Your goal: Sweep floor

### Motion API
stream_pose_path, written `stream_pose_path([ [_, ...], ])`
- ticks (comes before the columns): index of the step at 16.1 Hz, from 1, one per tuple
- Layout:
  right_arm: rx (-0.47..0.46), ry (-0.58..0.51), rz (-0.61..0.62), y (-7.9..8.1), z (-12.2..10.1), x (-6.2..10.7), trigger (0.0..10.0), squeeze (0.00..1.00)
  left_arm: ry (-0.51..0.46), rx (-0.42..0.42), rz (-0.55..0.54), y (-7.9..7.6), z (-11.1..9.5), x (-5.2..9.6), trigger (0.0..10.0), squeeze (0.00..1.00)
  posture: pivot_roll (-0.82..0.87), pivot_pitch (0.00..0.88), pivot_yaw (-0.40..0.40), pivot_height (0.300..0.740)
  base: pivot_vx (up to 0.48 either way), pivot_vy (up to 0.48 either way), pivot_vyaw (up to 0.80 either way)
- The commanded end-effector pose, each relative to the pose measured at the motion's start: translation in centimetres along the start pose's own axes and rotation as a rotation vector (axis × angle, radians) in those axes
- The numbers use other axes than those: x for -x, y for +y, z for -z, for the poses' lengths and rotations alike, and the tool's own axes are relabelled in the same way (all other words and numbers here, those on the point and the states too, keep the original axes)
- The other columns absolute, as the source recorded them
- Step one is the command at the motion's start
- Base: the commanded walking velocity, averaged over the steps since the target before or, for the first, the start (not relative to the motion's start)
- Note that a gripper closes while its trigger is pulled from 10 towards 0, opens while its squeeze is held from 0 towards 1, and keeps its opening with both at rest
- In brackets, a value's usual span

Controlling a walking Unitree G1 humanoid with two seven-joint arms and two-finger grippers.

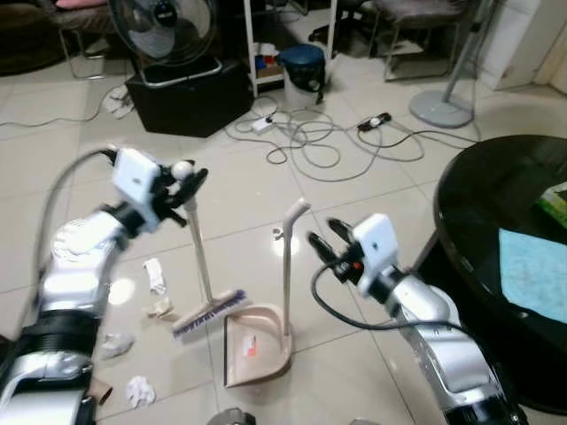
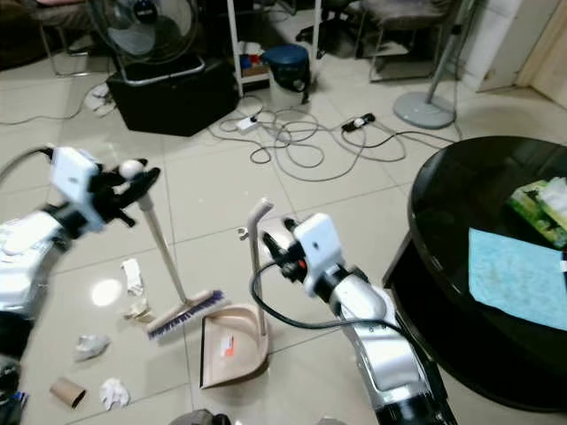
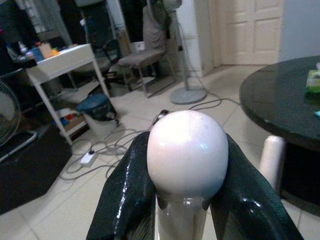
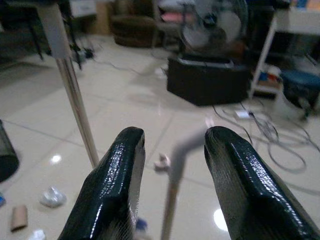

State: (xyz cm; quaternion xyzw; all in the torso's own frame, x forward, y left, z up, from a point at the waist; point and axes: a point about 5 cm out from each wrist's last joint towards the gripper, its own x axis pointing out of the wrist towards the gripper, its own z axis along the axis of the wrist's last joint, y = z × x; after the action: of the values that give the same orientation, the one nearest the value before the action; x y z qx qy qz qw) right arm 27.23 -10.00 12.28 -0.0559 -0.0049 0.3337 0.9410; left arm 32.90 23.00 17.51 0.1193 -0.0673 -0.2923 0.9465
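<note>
The dustpan [image 1: 255,343] sits flat on the tiled floor [image 1: 230,204], its tray showing just a small reddish mark inside and no litter gathered in it, its long handle [image 1: 288,266] standing upright with a bent top. Right beside it, the broom [image 1: 199,257] leans at a tilt, bristle head [image 1: 209,316] down on the floor just left of the dustpan's mouth. The left gripper [image 1: 188,180] is clamped around the broom's rounded white knob [image 3: 187,152], both black fingers [image 3: 125,200] pressing its sides, the silver arm raised and bent at the elbow. The right gripper [image 1: 323,237] reaches forward with its fingers spread apart, holding nothing, close to the dustpan handle's top but not touching it. Crumpled paper scraps [image 1: 155,276] lie scattered left of the broom head, with a cardboard tube [image 2: 66,391] nearer the robot. Off to the right, a black round desk [image 1: 496,212] carries a blue cloth [image 1: 532,274]. Farther back, cables [image 1: 310,142] tangle across the floor near a fan [image 1: 164,31].
</note>
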Motion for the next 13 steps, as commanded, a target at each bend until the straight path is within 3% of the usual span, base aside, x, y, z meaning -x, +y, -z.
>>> stream_pose_path([
  [1,-0.023,-0.037,-0.067,0.5,-1.0,-0.5,10.0,1.00,0.014,-0.058,0.076,0.3,-1.8,0.9,0.0,0.00,-0.06,0.037,0.035,0.740,0.000,0.000,0.00],
  [6,-0.014,-0.047,-0.149,0.5,-1.8,-1.1,10.0,1.00,0.100,-0.095,0.192,-0.2,-4.1,3.0,0.0,0.00,-0.04,0.039,0.020,0.740,0.000,0.000,0.00],
  [10,-0.050,-0.068,-0.215,1.4,-2.3,-0.8,10.0,1.00,0.010,0.026,0.155,-1.6,-5.9,1.9,0.0,0.00,-0.05,0.042,0.023,0.740,0.000,0.000,0.00],
  [13,-0.121,-0.130,-0.274,1.9,-3.3,-0.5,10.0,1.00,-0.016,0.079,0.264,-3.7,-7.5,1.7,0.0,0.00,-0.05,0.044,0.021,0.740,0.000,0.000,0.00],
])
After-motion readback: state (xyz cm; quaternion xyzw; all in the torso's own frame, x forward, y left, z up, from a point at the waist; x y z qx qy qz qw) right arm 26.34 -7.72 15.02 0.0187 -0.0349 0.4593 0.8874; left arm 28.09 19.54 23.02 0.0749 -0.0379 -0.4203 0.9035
